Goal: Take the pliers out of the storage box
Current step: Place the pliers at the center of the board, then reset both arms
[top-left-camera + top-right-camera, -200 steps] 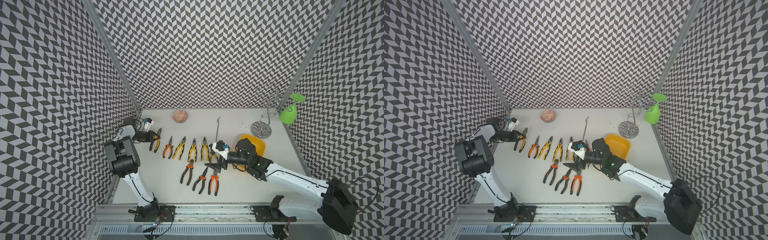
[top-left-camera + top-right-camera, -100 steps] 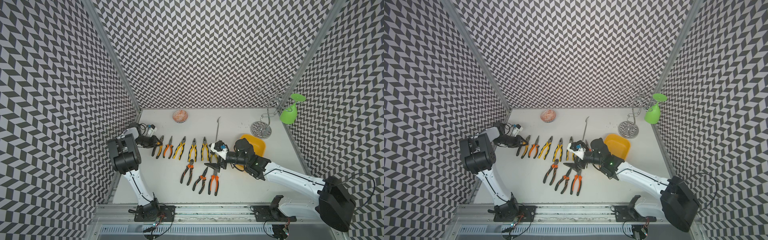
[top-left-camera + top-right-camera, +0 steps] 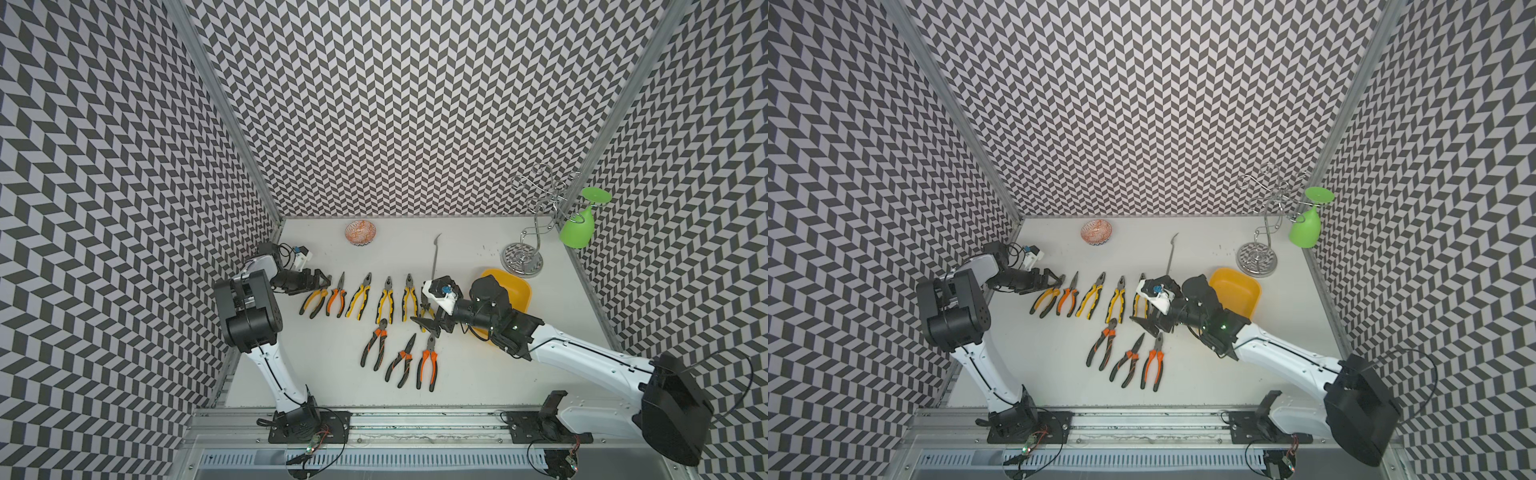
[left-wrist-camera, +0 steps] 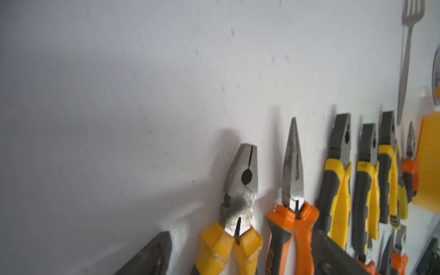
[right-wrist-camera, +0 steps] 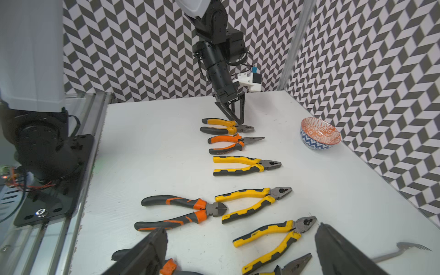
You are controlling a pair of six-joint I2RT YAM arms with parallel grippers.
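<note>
left tool (image 5: 237, 122): released, fingers spread over end pliers (image 5: 226, 126), plain only in right wrist view | right tool (image 3: 428, 326): released | pliers: rowed on bench (image 3: 478, 374), outside box (image 3: 513, 286) | both wrist views: fork (image 4: 406, 59) tines

Robot lab test cell: chevron-patterned backdrop walls (image 3: 395, 104), aluminium base rail (image 3: 415, 420), white tabletop (image 3: 478, 374).

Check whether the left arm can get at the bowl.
Probably yes. The left tool is open at the end pliers, and the bowl sits a little further back on bare table, with nothing between them.
</note>
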